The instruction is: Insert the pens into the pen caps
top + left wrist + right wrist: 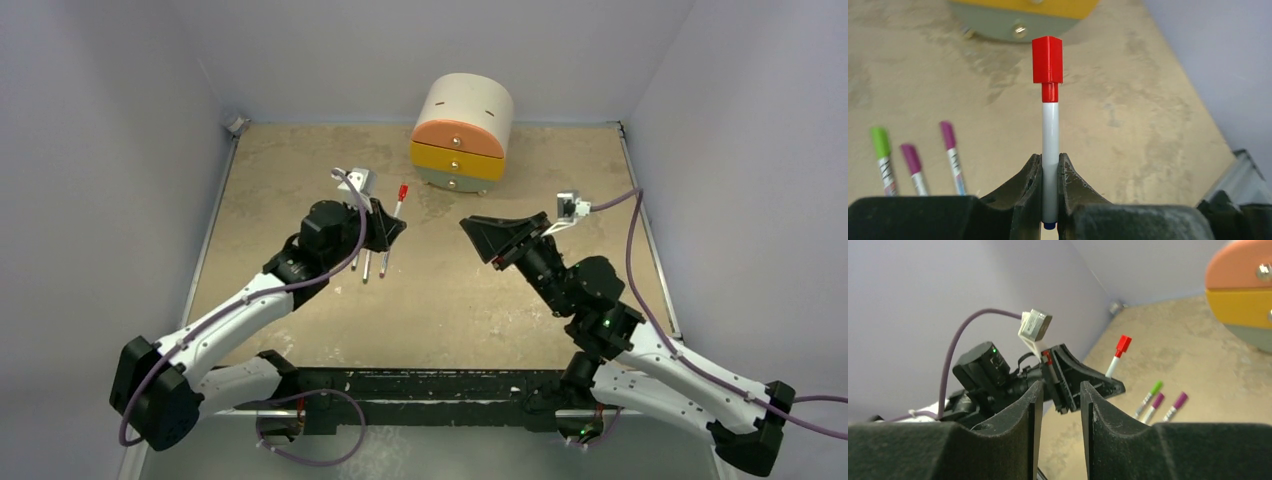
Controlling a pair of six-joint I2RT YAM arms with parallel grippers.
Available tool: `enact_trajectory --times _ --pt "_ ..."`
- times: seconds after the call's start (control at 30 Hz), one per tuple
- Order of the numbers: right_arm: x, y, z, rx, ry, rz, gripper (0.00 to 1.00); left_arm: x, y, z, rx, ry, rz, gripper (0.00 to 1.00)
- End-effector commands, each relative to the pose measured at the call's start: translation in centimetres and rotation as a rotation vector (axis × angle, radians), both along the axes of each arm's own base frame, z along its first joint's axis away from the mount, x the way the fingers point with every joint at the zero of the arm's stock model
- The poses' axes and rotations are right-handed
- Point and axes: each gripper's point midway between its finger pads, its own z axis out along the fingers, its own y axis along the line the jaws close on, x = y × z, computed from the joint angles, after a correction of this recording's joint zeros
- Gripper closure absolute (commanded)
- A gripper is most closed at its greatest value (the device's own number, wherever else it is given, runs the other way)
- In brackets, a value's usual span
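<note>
the left claw is clamped on the lower barrel of a pen, which stands straight up out of the jaws with its red cap seated on the top end; a dark blue butt peeks out below the grip; the right claw has its jaws parted with nothing between them, raised off the table and facing the left claw; 3 more pens lie side by side on the table near the left claw, 1 with a green cap and 2 with purple caps, all apparently capped; the pen looks light and stiff, with a smooth plastic barrel that would likely slip or pivot in a 2-finger pinch, so hold it low or mid-barrel, square to the jaws; the cap looks small and blocky with flat sides, best pinched across those faces and pushed straight along the barrel; any tilt risks jamming it or flicking the pen loose.
</note>
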Motion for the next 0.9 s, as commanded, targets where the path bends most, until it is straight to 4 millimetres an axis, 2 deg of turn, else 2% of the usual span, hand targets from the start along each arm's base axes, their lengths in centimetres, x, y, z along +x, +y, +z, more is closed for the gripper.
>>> enact_trajectory --times 0.0,0.17,0.3,0.37,0.57,0.87 --pt "0.7 0.0 -3.4 -0.036 0.094 -0.033 0.66 3.3 4.6 -4.7 0.119 0.066 0.322 1.0" --pt "0.9 0.0 -4.2 -0.069 0.098 -0.042 0.67 4.1 6.8 -9.3 0.221 0.12 0.445 1.0" --pt "1.2 0.3 -4.8 -0.118 0.104 -0.049 0.69 4.3 7.2 -12.3 0.296 0.149 0.455 1.0" --pt "1.3 0.5 -5.0 -0.133 0.106 -0.047 0.7 4.3 6.8 -13.7 0.313 0.168 0.431 1.0" --pt "1.5 0.6 -5.6 -0.145 0.113 -0.051 0.71 4.1 5.5 -16.1 0.335 0.224 0.366 1.0" --pt "1.8 0.6 -6.0 -0.157 0.121 -0.065 0.72 3.8 5.6 -17.8 0.396 0.282 0.355 1.0"
